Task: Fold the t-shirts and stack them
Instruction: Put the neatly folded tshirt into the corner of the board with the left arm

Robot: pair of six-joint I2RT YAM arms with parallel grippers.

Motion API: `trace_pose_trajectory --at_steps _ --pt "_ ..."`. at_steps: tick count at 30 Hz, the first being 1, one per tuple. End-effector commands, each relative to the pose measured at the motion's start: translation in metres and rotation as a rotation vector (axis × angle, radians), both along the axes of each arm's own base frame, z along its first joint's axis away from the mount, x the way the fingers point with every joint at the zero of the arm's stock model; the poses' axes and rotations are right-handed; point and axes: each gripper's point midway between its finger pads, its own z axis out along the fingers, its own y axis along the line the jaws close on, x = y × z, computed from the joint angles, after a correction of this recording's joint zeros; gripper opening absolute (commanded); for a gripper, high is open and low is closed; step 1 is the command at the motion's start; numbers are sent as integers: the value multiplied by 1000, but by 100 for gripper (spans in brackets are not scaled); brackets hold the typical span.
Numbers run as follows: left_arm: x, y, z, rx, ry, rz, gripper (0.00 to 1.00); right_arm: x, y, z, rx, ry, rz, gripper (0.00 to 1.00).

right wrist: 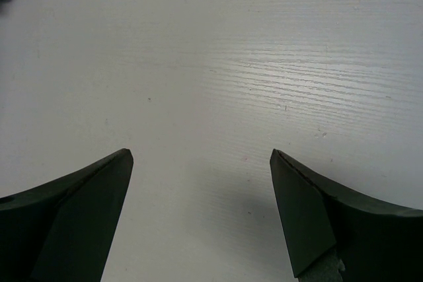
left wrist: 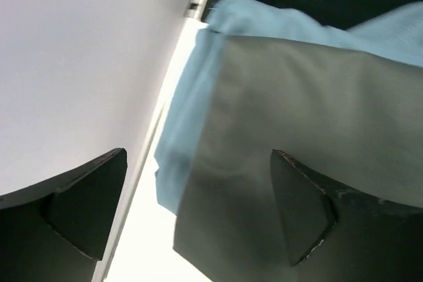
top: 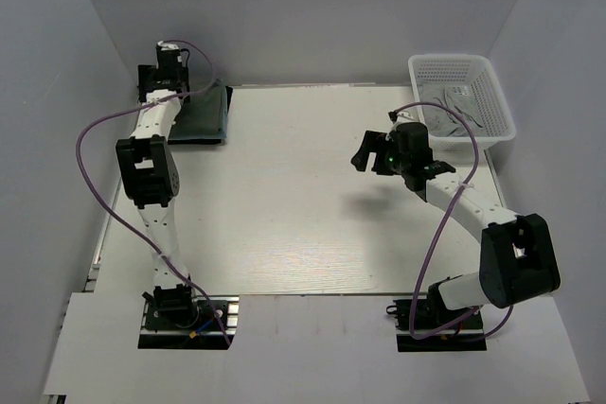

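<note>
At far left, grey-green tee (left wrist: pixel 297 117) tops teal tee (left wrist: pixel 192 97); left gripper (left wrist: pixel 198 155), right gripper (right wrist: pixel 201 153) agape.

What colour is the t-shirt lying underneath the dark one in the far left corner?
Light teal-blue; the lower t-shirt shows best in the left wrist view.

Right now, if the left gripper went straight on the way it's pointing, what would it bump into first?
Most likely the dark grey-green t-shirt on top of the stack, near its edge, where the light teal-blue t-shirt peeks out beneath. The left gripper hangs open above them; how far is unclear.
</note>
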Motion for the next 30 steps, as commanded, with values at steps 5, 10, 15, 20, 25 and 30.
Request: trace_pose_trajectory --at_steps 5,10,15,20,25,30 --pt "-7 23 77 -20 -175 144 100 12 8 26 43 -56 17 90" --pt "-6 -12 82 -154 -189 14 100 9 10 23 42 -50 28 90" --pt "-22 -63 88 -359 -170 -101 100 3 10 18 45 -34 45 90" --pt "-74 -112 74 -567 -158 -147 100 -14 6 18 72 -40 32 90" --pt "-141 -194 63 -762 -169 -256 100 -51 -9 -2 80 2 0 90" --pt "-236 -264 20 -924 -154 -411 100 -88 -27 -2 142 -47 -77 90"
